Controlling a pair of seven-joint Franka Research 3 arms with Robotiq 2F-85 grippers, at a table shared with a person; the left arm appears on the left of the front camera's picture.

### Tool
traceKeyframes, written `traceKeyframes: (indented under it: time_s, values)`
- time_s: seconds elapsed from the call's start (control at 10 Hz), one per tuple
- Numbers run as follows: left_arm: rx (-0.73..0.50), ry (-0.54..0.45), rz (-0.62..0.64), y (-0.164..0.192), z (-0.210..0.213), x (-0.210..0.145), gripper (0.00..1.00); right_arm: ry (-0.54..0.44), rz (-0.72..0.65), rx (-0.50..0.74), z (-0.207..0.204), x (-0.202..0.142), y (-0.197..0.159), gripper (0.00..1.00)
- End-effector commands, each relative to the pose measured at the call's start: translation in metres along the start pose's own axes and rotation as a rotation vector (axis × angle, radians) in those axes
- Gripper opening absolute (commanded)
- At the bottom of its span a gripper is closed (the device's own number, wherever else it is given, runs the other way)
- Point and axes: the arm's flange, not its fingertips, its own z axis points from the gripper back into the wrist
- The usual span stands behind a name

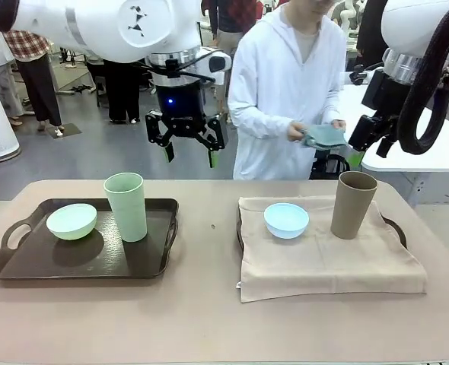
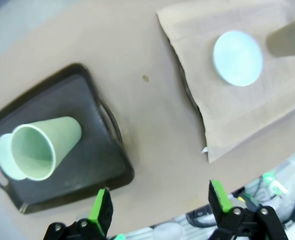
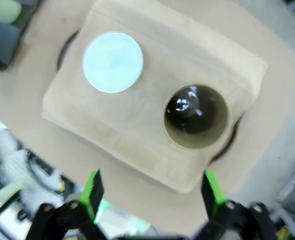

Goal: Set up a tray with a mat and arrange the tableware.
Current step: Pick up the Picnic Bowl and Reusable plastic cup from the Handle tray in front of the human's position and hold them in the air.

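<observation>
On bare left tray (image 1: pixel 80 275), green tumbler (image 1: pixel 125 205) and green bowl (image 1: pixel 71 220) stand. High above bench (image 1: pixel 209 319), left gripper (image 1: pixel 191 157) and right gripper (image 3: pixel 150 190) both open, empty. Tumbler likely light, stiff, tippy: you grip mid-wall. Bowl: pinch rim.

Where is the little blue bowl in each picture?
Front view: the blue bowl is right of centre, on the beige mat.
Left wrist view: upper right, on the mat.
Right wrist view: upper left, on the mat.
Shared landmark: the brown tumbler standing beside the bowl on that mat.
</observation>
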Motion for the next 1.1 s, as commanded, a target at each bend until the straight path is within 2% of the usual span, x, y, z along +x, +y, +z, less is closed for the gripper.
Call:
traceKeyframes:
  time_s: [0.0,0.3,0.5,0.6,0.7,0.8,0.9,1.0]
  values:
    - [-0.136,0.017,0.041,0.072,-0.002,-0.028,1.00,-0.003,-0.170,-0.024,-0.004,-0.036,-0.023,1.00]
    - [-0.164,0.025,0.104,0.163,-0.009,-0.055,1.00,-0.017,-0.396,-0.012,0.003,-0.089,-0.065,1.00]
    - [-0.143,-0.015,0.140,0.207,-0.006,-0.076,1.00,-0.032,-0.451,0.025,0.008,-0.119,-0.088,1.00]
    - [-0.130,-0.028,0.165,0.216,0.001,-0.086,1.00,-0.043,-0.438,0.036,0.009,-0.120,-0.087,1.00]
    - [-0.150,0.027,0.141,0.202,-0.008,-0.062,1.00,-0.037,-0.426,0.023,0.008,-0.111,-0.092,1.00]
    - [-0.150,0.027,0.141,0.202,-0.008,-0.062,1.00,-0.037,-0.426,0.023,0.008,-0.111,-0.092,1.00]
    - [-0.144,0.009,0.167,0.219,0.000,-0.077,1.00,-0.045,-0.445,0.031,0.012,-0.121,-0.097,1.00]
    - [-0.203,-0.018,0.236,0.226,0.005,-0.080,1.00,-0.042,-0.438,0.119,0.014,-0.122,-0.106,1.00]
